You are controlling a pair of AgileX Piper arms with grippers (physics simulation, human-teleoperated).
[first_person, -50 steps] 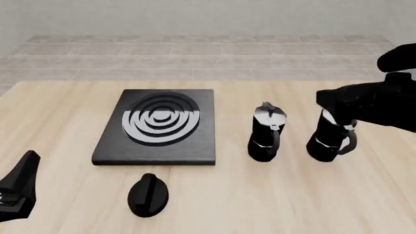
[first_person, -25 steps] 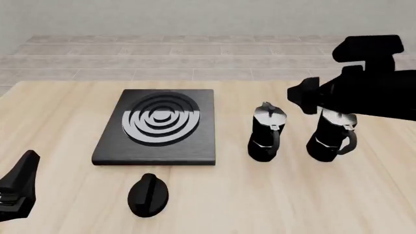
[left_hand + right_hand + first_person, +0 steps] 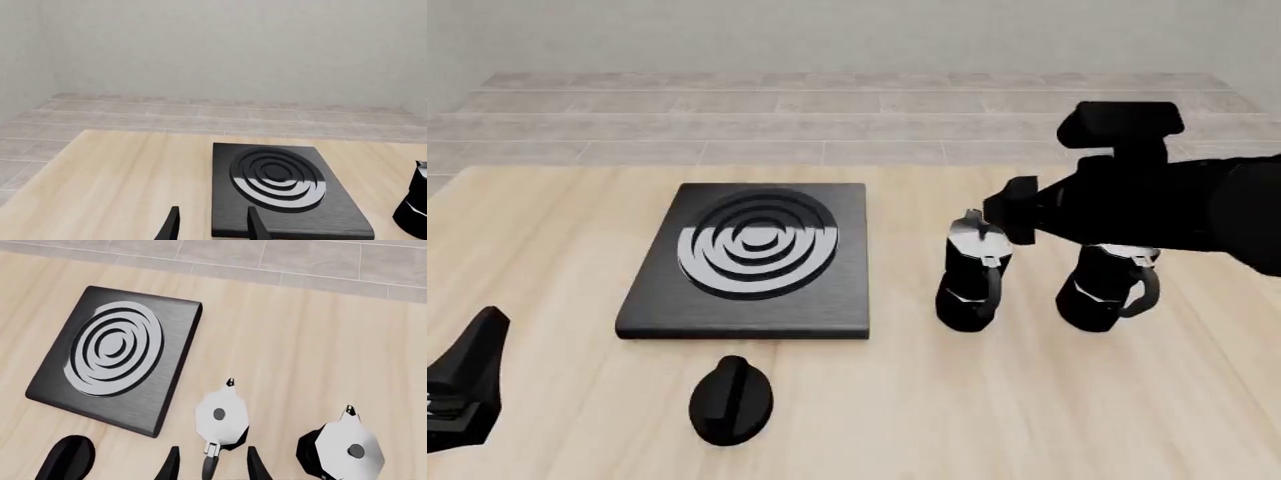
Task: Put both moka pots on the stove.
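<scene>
Right gripper point(image 3: 209, 465), fingers apart, hovers over faceted black moka pots point(image 3: 222, 419), silvery-lidded, beside the ring-burnered stove point(image 3: 113, 357).

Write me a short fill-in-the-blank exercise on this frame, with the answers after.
1. Both moka pots stand on the ____, not on the stove.
2. In the front view, the pots stand to the ____ of the stove.
3. The right end effector is open and hangs over the pot ____ to the stove.
4. The flat round knob lies on the stove's ____ side, toward the arms.

Missing words: table; right; nearer; near
</scene>
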